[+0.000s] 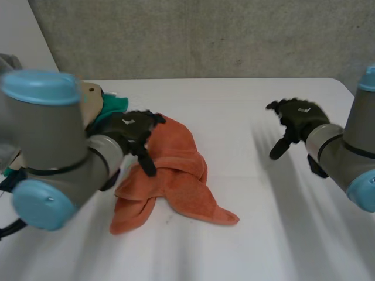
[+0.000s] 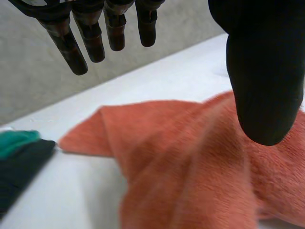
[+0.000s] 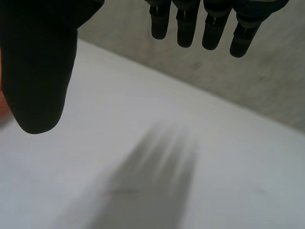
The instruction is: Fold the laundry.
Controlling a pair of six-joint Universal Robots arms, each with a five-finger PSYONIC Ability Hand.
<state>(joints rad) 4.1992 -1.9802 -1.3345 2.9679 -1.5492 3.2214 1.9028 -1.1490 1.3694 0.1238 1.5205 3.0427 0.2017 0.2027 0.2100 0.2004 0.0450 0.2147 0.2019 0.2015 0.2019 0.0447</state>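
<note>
A white bench runs up to a grey wall. At its left edge lies a pile of teal and dark cloth. Just beside that the orange towel lies crumpled and twisted, with one corner trailing toward the middle of the bench. The right half of the bench is bare.

The main risk, as I judge it, is a blind grab. The towel is bunched in overlapping layers, so closing on it here could catch several folds at once and lift a knot rather than an edge. The pile is also close to the towel's far corner, so a wide reach by the left hand might snag the teal cloth as well. The right hand is well apart from the towel. A one-handed lift would probably leave the far side dragging and twist it further.

The left hand's fingers are straight and spread wide from the thumb. They hang over the towel's upper part and grasp nothing; I cannot tell if the thumb brushes it. The right hand's fingers are likewise released above bare bench, holding nothing.
</note>
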